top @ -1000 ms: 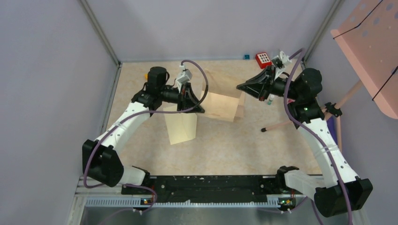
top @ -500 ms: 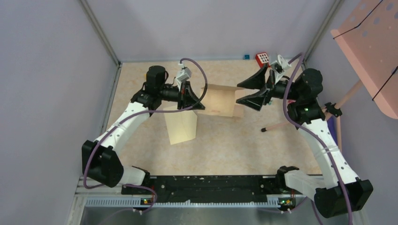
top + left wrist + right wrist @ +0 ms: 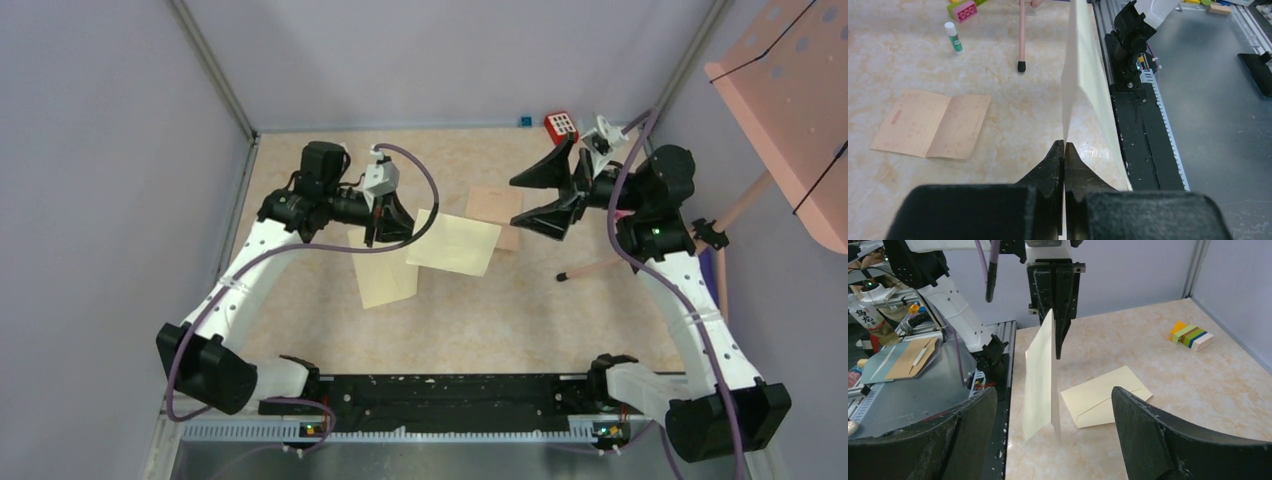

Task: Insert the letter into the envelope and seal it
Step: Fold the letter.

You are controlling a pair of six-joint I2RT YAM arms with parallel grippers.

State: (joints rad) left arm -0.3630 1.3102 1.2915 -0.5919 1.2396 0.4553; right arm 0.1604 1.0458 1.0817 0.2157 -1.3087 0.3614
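Note:
My left gripper is shut on the edge of a pale cream envelope and holds it above the table. In the right wrist view that envelope hangs edge-on from the left fingers. A second cream envelope, its flap seam showing, lies flat on the table. The letter, a tan folded sheet, lies flat beyond the held envelope. My right gripper stands wide open to the right of the held envelope, touching nothing.
A glue stick and a pink rod with a dark tip lie on the right side. A red block sits at the back edge and a striped block near the far left. The black rail runs along the near edge.
My right gripper has opened and let go of the held envelope. My left gripper has turned with it, uncovering more of the tan letter on the table.

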